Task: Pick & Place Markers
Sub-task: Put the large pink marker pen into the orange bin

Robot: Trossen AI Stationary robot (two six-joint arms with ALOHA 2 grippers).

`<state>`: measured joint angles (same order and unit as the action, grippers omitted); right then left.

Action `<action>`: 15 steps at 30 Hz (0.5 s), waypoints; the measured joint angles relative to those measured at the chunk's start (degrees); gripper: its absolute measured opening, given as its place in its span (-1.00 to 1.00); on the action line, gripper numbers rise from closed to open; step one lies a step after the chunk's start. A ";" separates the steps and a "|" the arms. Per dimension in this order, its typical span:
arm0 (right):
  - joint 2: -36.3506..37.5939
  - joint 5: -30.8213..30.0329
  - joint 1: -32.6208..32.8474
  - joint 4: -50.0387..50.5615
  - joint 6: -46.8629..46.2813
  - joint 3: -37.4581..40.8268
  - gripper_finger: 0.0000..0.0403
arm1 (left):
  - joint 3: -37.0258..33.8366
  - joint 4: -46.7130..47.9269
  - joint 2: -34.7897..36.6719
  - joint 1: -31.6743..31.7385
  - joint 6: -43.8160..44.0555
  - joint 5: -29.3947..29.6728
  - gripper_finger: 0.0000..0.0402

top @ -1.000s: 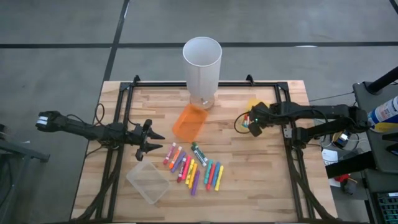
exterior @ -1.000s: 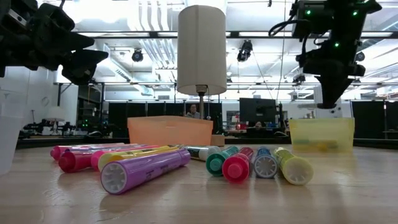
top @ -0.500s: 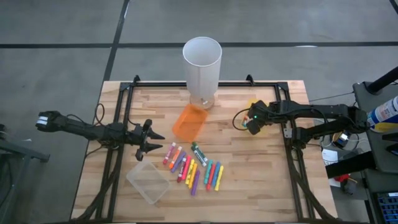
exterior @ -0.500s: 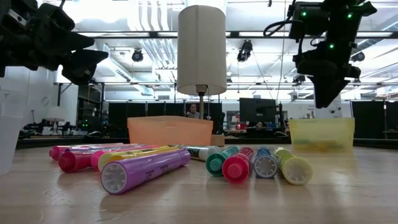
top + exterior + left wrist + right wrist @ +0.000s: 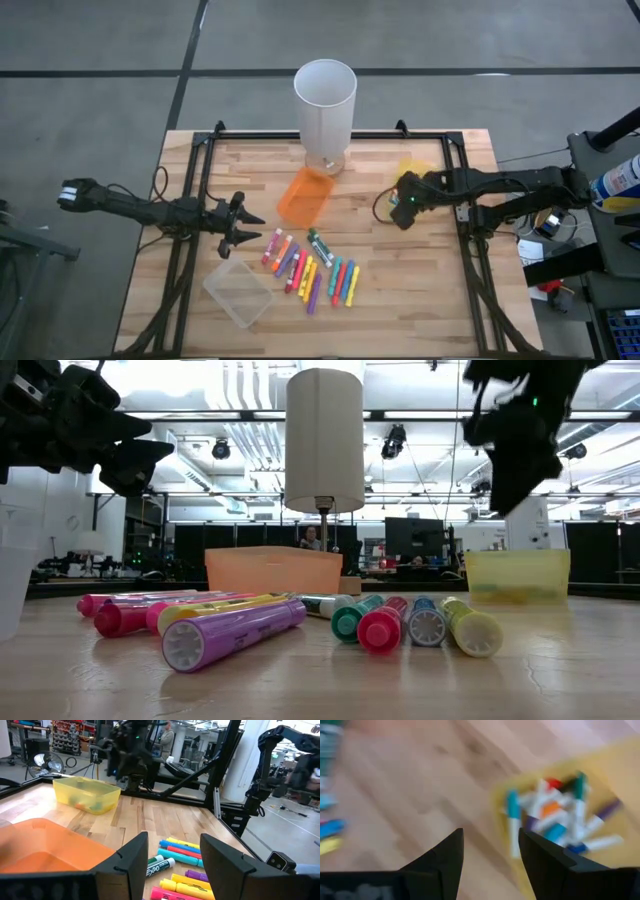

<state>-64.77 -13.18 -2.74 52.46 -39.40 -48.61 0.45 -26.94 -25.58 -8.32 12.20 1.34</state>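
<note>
The right gripper [image 5: 401, 212] is hanging above bare table beside the yellow bin [image 5: 412, 168], fingers parted and carrying nothing. The left gripper [image 5: 240, 226] is waiting, partly open and empty, just beside the markers [image 5: 310, 270] lying in a loose row at the table's middle; more are sitting in the yellow bin (seen from the right wrist).

Risk: the markers are lying nearly touching, so a descending gripper is likely to nudge neighbours and set them rolling. The orange bin [image 5: 304, 197], white cylinder [image 5: 325, 100] and clear bin [image 5: 239, 291] are clear of the route.
</note>
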 joint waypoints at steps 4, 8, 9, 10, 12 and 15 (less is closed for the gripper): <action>0.00 -0.26 7.13 -4.67 0.45 -1.83 -0.16 | 0.00 0.01 0.00 0.00 -0.02 0.00 -0.13; 0.00 -3.31 14.52 -10.09 -0.37 -2.11 -0.28 | 0.00 0.02 0.00 -0.02 -0.01 0.00 -0.13; 0.02 -4.17 16.23 -11.60 -0.28 -1.93 -0.34 | 0.00 0.01 0.00 -0.02 0.00 0.01 -0.13; 0.15 -5.23 17.84 -12.58 -0.15 -1.70 -0.42 | 0.00 0.01 0.00 0.00 0.00 0.02 -0.13; 0.30 -7.09 20.96 -14.37 0.82 -1.15 -0.63 | -0.01 0.02 0.00 -0.02 -0.02 0.01 -0.13; 0.66 -9.51 25.14 -17.22 4.32 -0.36 -0.90 | -0.02 0.00 0.00 -0.02 -0.01 0.00 -0.13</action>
<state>-64.11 -22.69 22.40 35.24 -35.08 -48.97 0.43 -26.94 -25.58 -8.34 12.19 1.35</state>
